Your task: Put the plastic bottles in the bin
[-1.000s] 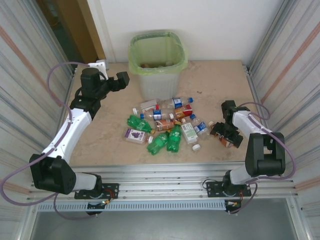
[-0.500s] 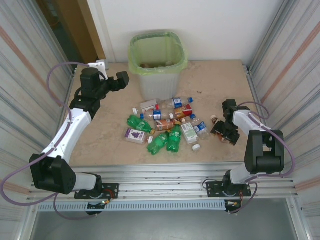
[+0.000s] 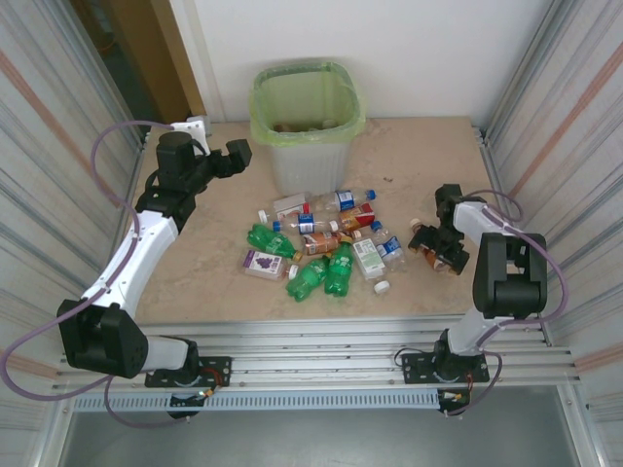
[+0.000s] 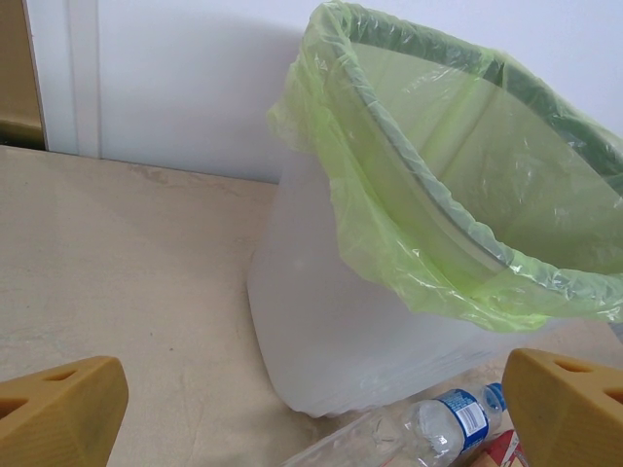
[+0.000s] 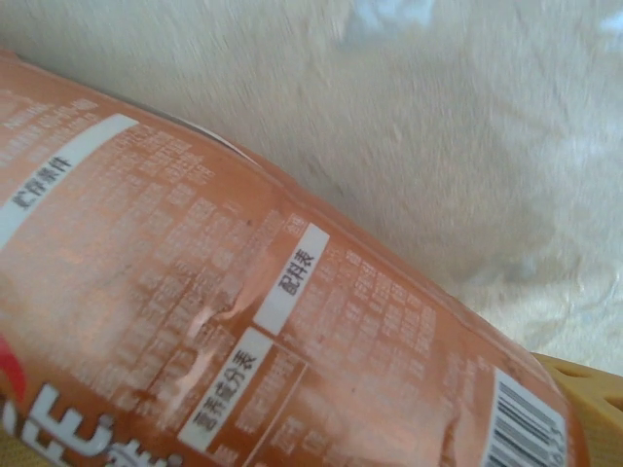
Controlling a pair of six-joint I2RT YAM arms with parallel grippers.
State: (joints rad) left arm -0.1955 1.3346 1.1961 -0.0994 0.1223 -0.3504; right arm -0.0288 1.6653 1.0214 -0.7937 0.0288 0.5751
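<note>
beige table (image 3: 214,282) strewn with crushed plastic bottles (image 3: 321,243)

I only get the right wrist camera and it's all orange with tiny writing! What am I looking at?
Observer: An orange-labelled bottle lying on the table, right of the pile of bottles, with the right gripper at it.
Child: Where's the bin?
Observer: The bin stands at the table's far edge, beyond the pile.
Child: And the other arm?
Observer: The left gripper hangs open just left of the bin.

Beige table (image 3: 209,287); bottles (image 3: 338,269); bin (image 3: 307,167)
</note>
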